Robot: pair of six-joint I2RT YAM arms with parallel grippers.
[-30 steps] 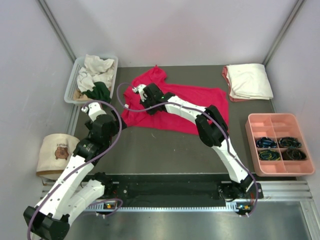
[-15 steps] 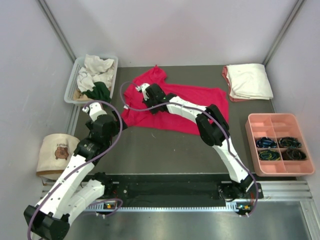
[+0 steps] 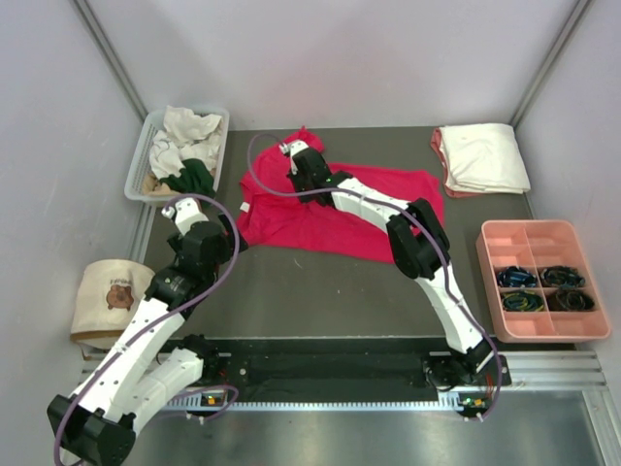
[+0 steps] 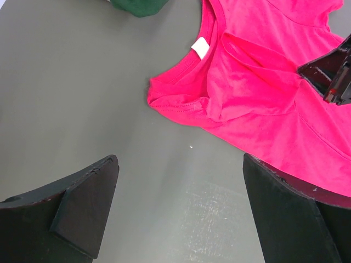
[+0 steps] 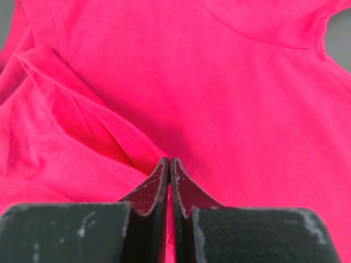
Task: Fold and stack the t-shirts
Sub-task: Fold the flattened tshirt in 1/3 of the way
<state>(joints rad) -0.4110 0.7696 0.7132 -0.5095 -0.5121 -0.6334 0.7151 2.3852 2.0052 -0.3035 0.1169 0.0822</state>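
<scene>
Soft creased crimson t-shirt [image 5: 230, 93], a fold clamped in the right hand [image 5: 170, 167]; left hand [image 4: 180, 164] spread apart

A robot lab cell: plain white walls [image 3: 340, 58] box in a dark table [image 3: 291, 291], and a left arm [image 3: 146, 335] and a right arm [image 3: 432, 277] are bolted to a metal rail [image 3: 543, 374] at its near edge.

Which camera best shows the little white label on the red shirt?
The left wrist view: the white label sits plainly at the collar of the red shirt. From above it is too small to find; the right wrist view shows only red cloth.
</scene>
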